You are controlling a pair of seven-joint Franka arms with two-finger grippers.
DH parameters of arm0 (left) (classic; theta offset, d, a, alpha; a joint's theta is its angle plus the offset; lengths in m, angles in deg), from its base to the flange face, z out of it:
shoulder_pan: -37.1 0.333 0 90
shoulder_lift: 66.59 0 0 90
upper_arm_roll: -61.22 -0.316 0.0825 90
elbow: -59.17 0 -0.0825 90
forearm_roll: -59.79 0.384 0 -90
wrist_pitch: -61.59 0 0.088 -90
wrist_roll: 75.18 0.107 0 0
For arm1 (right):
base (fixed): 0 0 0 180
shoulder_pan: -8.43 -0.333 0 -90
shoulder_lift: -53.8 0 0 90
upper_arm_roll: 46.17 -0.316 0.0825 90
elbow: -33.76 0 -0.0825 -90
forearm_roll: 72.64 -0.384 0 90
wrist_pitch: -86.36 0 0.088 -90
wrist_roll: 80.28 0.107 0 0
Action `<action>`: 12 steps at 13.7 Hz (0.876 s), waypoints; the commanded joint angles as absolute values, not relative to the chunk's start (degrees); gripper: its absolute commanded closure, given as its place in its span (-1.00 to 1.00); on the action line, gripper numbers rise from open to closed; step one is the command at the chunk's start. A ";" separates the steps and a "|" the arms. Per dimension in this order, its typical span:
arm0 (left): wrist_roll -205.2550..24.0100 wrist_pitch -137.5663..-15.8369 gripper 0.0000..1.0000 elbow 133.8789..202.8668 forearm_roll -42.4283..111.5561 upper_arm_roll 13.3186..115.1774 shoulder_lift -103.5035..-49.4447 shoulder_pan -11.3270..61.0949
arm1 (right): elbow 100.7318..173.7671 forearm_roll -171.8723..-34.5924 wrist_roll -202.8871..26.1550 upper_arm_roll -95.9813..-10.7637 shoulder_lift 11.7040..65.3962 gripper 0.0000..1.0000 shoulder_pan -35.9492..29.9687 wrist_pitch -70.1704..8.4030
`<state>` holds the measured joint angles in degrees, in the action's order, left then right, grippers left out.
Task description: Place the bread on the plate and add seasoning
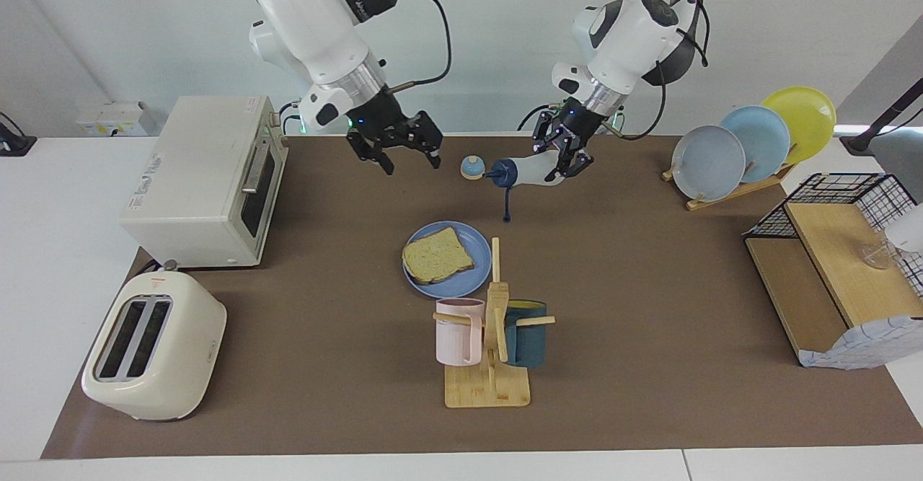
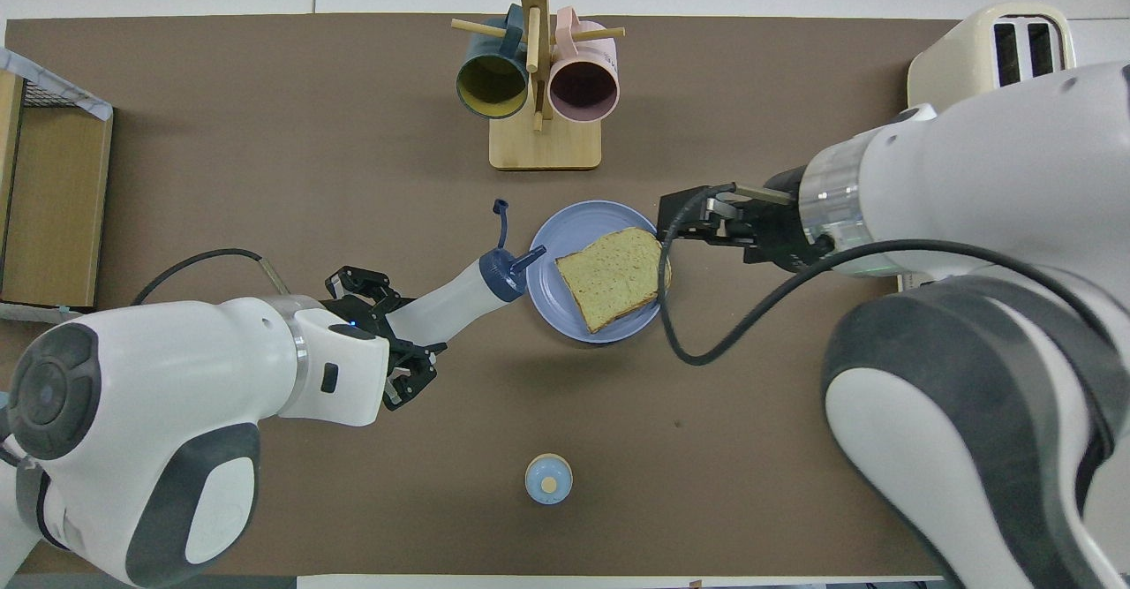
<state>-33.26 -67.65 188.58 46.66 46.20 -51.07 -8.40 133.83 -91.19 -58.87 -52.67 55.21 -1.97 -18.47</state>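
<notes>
The bread (image 1: pixel 438 256) lies flat on the blue plate (image 1: pixel 472 239) in the middle of the table; bread (image 2: pixel 613 278) and plate (image 2: pixel 552 249) also show in the overhead view. My left gripper (image 1: pixel 566 160) (image 2: pixel 388 328) is shut on the seasoning bottle (image 1: pixel 537 171) (image 2: pixel 450 298). It holds the bottle tipped on its side in the air, with the navy cap (image 2: pixel 505 273) open, its loop dangling and its nozzle by the plate's rim. My right gripper (image 1: pixel 404 156) (image 2: pixel 680 227) is open and empty, raised over the plate's edge toward the right arm's end.
A blue-domed bell (image 1: pixel 472 167) (image 2: pixel 548 479) stands nearer the robots than the plate. A mug tree (image 1: pixel 490 337) (image 2: pixel 538 86) stands just farther. A toaster oven (image 1: pixel 209 178) and toaster (image 1: pixel 155 344) are at the right arm's end. A plate rack (image 1: pixel 750 142) and wire shelf (image 1: pixel 836 265) are at the left arm's end.
</notes>
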 commanded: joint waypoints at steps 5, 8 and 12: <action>-40.20 -53.30 1.00 168.97 61.62 47.95 -69.29 -10.27 | 131.67 -73.88 -74.04 -49.96 55.30 -1.00 3.42 -6.46; -43.18 -47.32 1.00 161.41 67.06 47.95 -76.24 -12.63 | 127.82 -72.04 -78.08 -46.98 53.98 -1.00 4.22 -3.02; -43.45 -39.16 1.00 155.88 76.81 47.86 -82.39 -16.94 | 127.28 -71.59 -81.42 -45.12 53.63 -1.00 4.83 -2.85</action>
<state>-42.56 -45.08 161.55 72.30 48.48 -78.24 -14.64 129.00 -72.62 -79.95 -44.76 54.70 4.04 -4.19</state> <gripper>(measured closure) 0.476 0.000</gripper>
